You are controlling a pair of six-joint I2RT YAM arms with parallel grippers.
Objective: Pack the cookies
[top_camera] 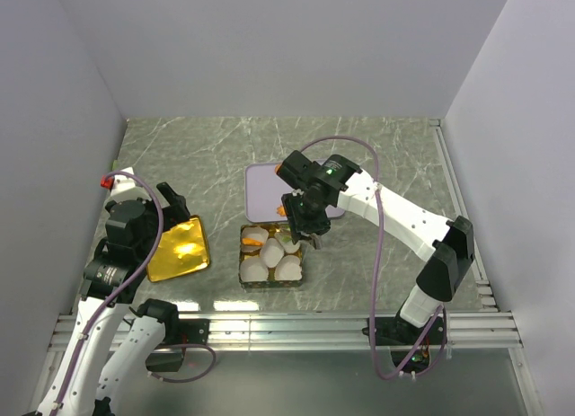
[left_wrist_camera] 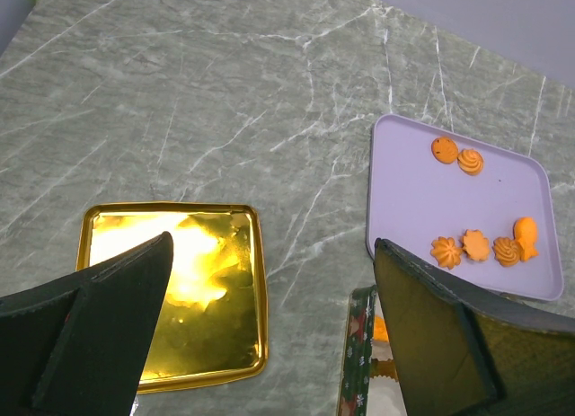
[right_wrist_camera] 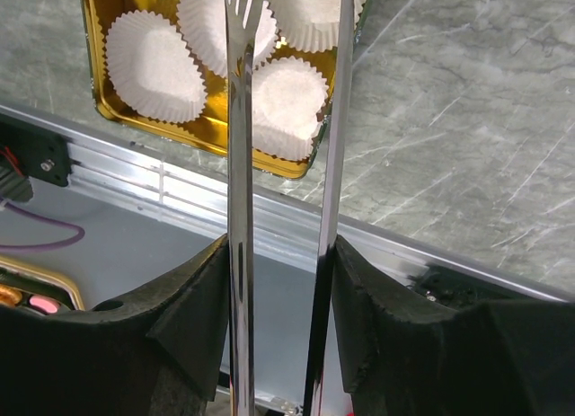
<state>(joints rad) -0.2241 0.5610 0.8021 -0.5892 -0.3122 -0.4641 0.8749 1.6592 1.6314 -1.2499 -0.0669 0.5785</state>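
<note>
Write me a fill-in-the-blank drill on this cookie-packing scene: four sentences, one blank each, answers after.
1. The right gripper has its jaws shut on a pair of metal ____.
2. In the left wrist view, ____ orange cookies show on the purple tray.
3. The tin holds white paper ____.
4. In the top view, the gold lid lies to the ____ of the tin.
Answers: tongs; six; cups; left.

L end effector (left_wrist_camera: pixel 271 254) wide open, arm folded back; R end effector (right_wrist_camera: pixel 278 254) out fwd, clamping tongs (right_wrist_camera: pixel 241 119).
</note>
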